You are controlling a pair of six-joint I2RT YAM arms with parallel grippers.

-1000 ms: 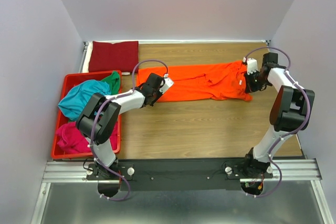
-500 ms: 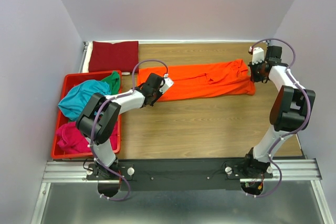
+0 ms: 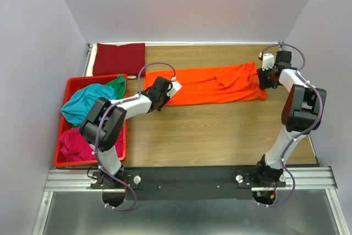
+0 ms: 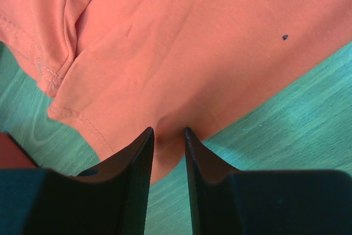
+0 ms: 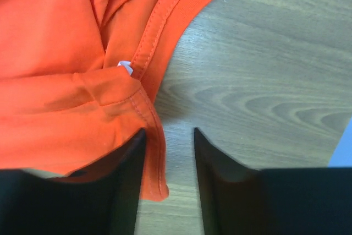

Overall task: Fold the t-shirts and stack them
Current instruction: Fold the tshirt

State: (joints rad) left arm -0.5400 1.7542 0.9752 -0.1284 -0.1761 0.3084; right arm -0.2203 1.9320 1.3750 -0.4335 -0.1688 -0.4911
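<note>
The orange t-shirt (image 3: 212, 86) lies as a long band across the far half of the counter (image 3: 220, 130), running left to right between my two arms. My left hand (image 4: 168, 135) is part open over its left end. In the left wrist view a pucker of orange cloth rises into the narrow gap between the jaws. My right hand (image 5: 168, 131) stands open at the right end and grips nothing. The hem edge (image 5: 157, 152) lies flat between its fingers, with bare wood beside it.

I judge the step in hand to be flattening this band and taking a fresh hold for the next fold. To do it well:

- The collar (image 5: 159, 26) and the small white label (image 5: 125, 67) show that several layers overlap here. I should bite deep enough to catch all of them, not just the top hem.
- My left hand should close firmly as the right closes, so the band stays taut and does not sag into wrinkles.
- There is a rumpled patch near the right end. A gentle pull outward before lifting should smooth it.
- Both ends should rise evenly and level, or the fold line will skew.

The dark red t-shirt (image 3: 119, 59) sits folded at the far left corner, and I take that as the place to stack. The teal (image 3: 85, 103), magenta (image 3: 71, 141) and green (image 3: 117, 83) t-shirts wait crumpled in the red crate (image 3: 124, 147).
</note>
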